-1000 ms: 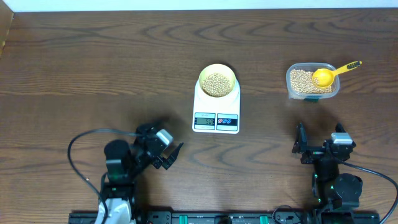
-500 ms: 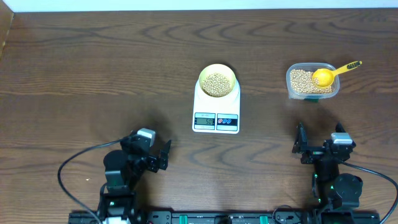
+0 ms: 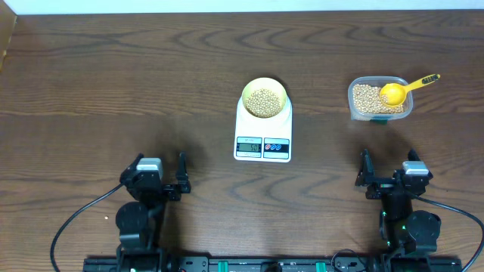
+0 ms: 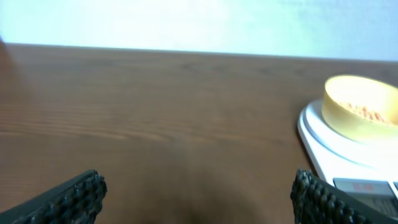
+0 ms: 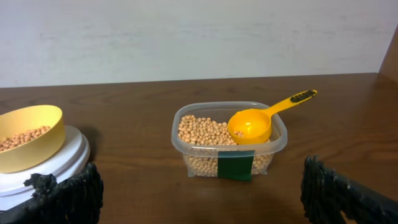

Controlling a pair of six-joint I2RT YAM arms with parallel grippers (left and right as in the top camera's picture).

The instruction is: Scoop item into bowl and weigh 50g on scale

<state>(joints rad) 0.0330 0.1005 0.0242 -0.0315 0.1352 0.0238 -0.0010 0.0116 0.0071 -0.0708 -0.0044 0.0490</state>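
The pale-yellow bowl (image 3: 264, 98) stands on the white scale (image 3: 262, 130) at the table's middle and holds tan grains (image 3: 263, 101). The bowl also shows in the left wrist view (image 4: 360, 116) and the right wrist view (image 5: 28, 137). More grains (image 3: 368, 98) fill a clear container (image 3: 380, 98) at the right, with a yellow scoop (image 3: 401, 91) resting in it. My left gripper (image 3: 159, 177) is open and empty near the front left. My right gripper (image 3: 383, 177) is open and empty in front of the container (image 5: 229, 140).
The scale's display and buttons (image 3: 262, 146) face the front edge. A green label (image 5: 235, 165) is on the container's front wall. Black cables (image 3: 83, 215) loop by the left arm's base. A pale wall edge runs along the table's far side.
My left arm has pulled back and to the left, turning to face straight ahead at the front left. The right arm, bowl, scale and scoop have not moved.
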